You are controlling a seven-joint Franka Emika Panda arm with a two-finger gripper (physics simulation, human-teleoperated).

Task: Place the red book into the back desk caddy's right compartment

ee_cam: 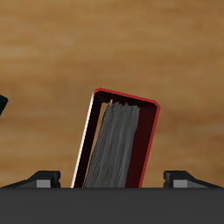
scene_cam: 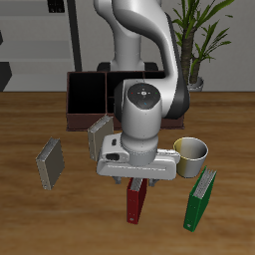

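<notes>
Wooden desk (scene_cam: 30,219) spreads under my claw (scene_cam: 137,183), which hangs just above the red book (ee_cam: 116,138), fingers spread to either side and not touching it. It stands upright near the front edge: dark-red covers, grey pages showing. A mug (scene_cam: 191,151) and green book (scene_cam: 200,199) stand beside it, 2 grey books (scene_cam: 50,163) farther off. Behind my arm sits the back desk caddy (scene_cam: 88,100).

red book (scene_cam: 135,202): upright, near table front | back desk caddy (scene_cam: 88,100): far back, compartments unclear
</notes>
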